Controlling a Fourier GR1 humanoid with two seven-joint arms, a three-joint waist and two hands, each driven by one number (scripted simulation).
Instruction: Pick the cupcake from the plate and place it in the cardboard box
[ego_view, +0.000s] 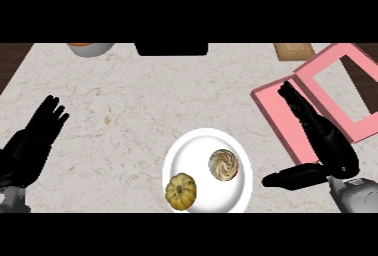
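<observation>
1. The cupcake (225, 165) is seen on the white plate (193, 145), beside a small yellow pumpkin-like item (181, 191); it is untouched, so nothing has been picked yet.
2. The right hand (325, 145) is held just right of the plate, fingers straight and thumb spread toward the cupcake, probably readied for a side grasp.
3. The pink box (277, 117), presumably the target, lies open partly under that hand.
4. The left hand (33, 140) is rested at the left edge, fingers straight, holding nothing.
</observation>
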